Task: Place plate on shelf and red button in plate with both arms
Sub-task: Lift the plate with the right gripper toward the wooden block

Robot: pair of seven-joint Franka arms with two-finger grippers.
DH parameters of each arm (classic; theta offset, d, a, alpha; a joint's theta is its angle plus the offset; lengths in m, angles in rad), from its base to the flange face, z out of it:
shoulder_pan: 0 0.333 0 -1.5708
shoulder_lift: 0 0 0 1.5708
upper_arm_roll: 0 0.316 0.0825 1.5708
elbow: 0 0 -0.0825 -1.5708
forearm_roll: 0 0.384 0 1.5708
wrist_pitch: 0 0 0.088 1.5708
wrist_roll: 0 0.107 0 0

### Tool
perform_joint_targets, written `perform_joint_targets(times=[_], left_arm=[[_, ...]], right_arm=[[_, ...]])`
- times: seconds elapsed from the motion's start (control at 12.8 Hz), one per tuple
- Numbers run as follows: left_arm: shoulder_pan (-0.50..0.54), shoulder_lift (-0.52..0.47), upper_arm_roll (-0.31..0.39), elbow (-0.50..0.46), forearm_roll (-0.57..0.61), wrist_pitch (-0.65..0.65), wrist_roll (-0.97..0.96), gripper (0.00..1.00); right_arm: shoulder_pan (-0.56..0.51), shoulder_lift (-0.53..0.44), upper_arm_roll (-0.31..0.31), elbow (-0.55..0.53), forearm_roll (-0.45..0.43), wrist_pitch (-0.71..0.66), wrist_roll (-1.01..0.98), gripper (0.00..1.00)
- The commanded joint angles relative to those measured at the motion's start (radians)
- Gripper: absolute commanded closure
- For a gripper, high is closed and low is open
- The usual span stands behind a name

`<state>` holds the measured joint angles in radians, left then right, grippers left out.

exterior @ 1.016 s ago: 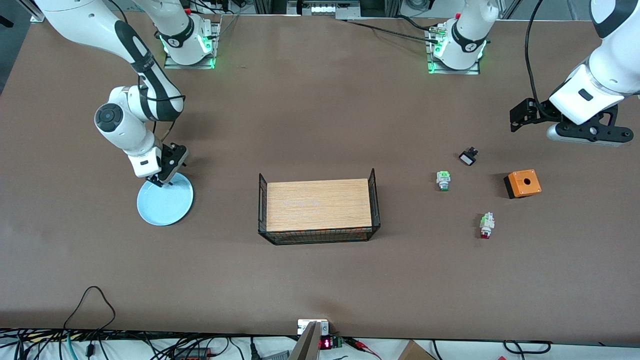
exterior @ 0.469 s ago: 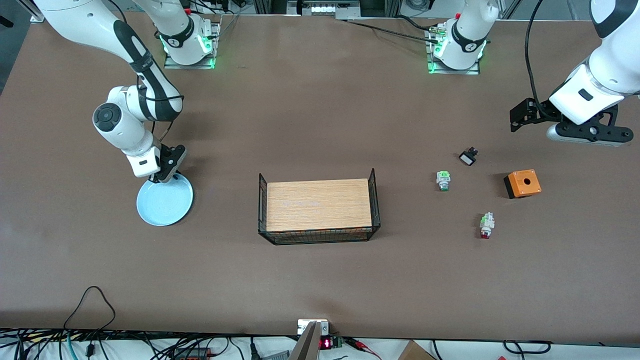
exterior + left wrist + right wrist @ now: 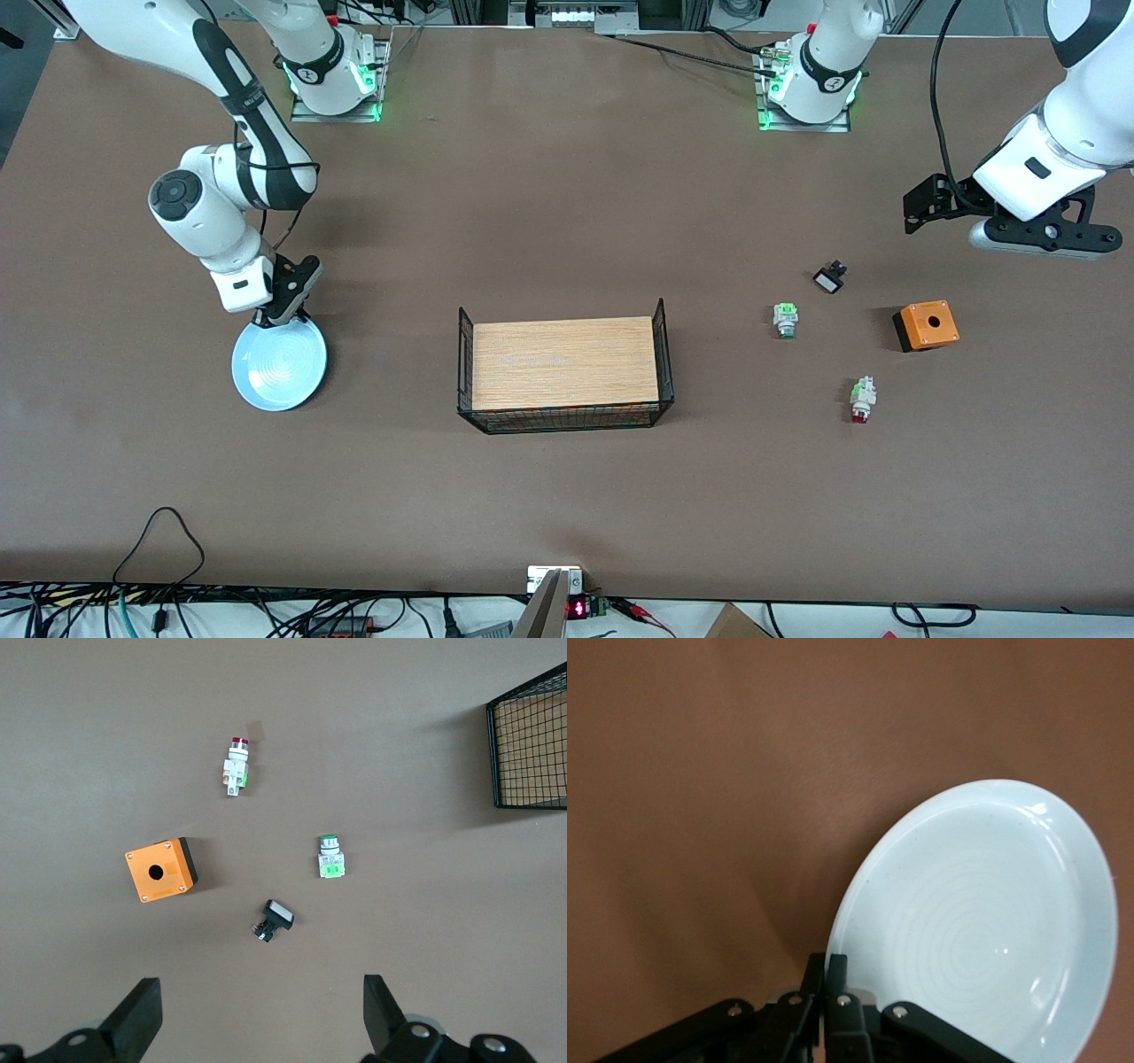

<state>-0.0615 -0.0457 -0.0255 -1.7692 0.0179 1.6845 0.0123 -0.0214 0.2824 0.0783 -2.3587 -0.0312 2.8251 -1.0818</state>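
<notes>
The light blue plate point(image 3: 279, 363) hangs tilted at the right arm's end of the table, its far rim pinched by my right gripper point(image 3: 268, 322), which is shut on it. In the right wrist view the plate point(image 3: 983, 930) shows at the lower right, beside the closed fingers point(image 3: 835, 979). The red button point(image 3: 860, 400) lies on the table toward the left arm's end; it also shows in the left wrist view point(image 3: 236, 767). My left gripper point(image 3: 921, 213) waits open and empty, high over the table near the orange box; its fingers point(image 3: 137, 1019) stand wide apart.
A wire basket point(image 3: 564, 416) with a wooden floor stands mid-table. A green-capped switch point(image 3: 785, 320), a small black part point(image 3: 829, 280) and an orange box with a hole point(image 3: 926, 324) lie near the red button.
My right gripper has lifted the plate's far rim and drawn it toward the right arm's end of the table, so the plate now tilts. The left arm has not moved.
</notes>
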Motion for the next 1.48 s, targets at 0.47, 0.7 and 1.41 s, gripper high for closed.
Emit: perform_joint_targets(times=[0.47, 0.7, 1.41], left_arm=[[-0.003, 0.014, 0.006, 0.031, -0.013, -0.023, 0.009, 0.0], [0.0, 0.015, 0.006, 0.031, -0.013, -0.023, 0.017, 0.0], [-0.001, 0.014, 0.006, 0.031, -0.013, -0.023, 0.011, 0.0]], right_arm=[[0.129, -0.055, 0.005, 0.359, -0.004, -0.395, 0.0, 1.0], [0.201, -0.048, 0.005, 0.494, 0.005, -0.515, 0.016, 1.0], [0.464, -0.037, 0.003, 0.679, -0.009, -0.616, 0.16, 1.0]])
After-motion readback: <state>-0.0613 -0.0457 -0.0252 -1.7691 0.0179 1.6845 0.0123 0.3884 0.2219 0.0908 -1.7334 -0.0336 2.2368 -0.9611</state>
